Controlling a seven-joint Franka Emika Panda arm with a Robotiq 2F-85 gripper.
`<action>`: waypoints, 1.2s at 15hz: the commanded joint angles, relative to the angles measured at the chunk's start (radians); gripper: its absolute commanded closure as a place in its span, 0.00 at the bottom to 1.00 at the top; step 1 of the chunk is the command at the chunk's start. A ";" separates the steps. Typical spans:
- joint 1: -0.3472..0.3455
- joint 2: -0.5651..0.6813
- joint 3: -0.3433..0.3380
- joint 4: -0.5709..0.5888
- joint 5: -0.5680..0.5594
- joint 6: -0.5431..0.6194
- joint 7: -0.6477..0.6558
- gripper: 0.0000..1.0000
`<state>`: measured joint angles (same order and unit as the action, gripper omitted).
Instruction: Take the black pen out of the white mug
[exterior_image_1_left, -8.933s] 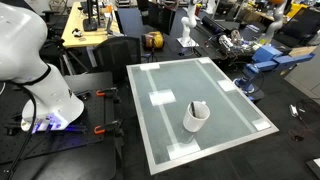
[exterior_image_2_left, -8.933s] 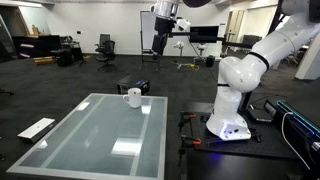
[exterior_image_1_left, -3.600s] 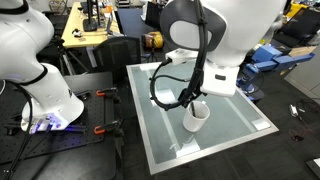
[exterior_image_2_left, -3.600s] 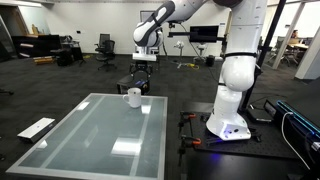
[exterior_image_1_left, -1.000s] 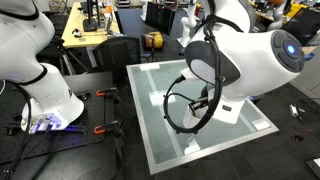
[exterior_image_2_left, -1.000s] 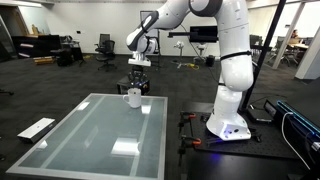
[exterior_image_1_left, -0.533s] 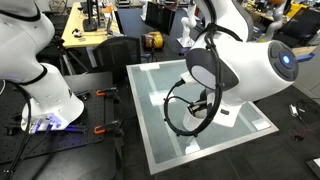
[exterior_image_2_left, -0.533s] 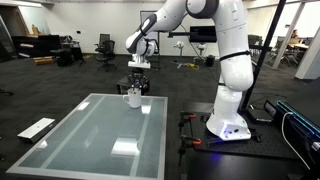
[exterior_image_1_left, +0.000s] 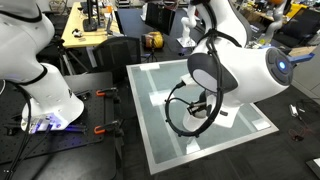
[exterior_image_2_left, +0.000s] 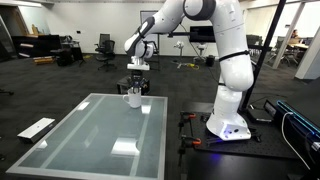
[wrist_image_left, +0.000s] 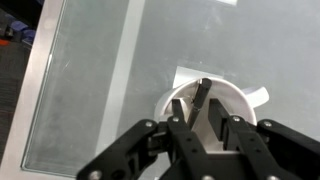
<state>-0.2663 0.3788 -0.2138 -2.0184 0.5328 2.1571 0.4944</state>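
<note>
Desks and office chairs are being shown in a large lab room behind a pale glass-topped bench (exterior_image_2_left: 100, 130). Near the bench's far edge a small plain white ceramic mug (exterior_image_2_left: 133, 98) is being kept upright, and in the wrist view a thin straight black pen (wrist_image_left: 200, 100) is being seen leaning inside it. The black two-fingered end effector (wrist_image_left: 208, 135) is being held just above the mug, its fingers (wrist_image_left: 180, 135) being kept apart on either side of the pen. In an exterior view the mug is being partly hidden by the white robot arm (exterior_image_1_left: 240, 70).
</note>
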 joint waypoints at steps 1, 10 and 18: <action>-0.004 0.024 0.008 0.035 0.011 -0.040 -0.020 0.65; -0.005 0.053 0.020 0.062 0.012 -0.059 -0.021 0.66; -0.005 0.065 0.024 0.084 0.011 -0.073 -0.017 0.99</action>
<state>-0.2655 0.4338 -0.1929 -1.9665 0.5328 2.1274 0.4943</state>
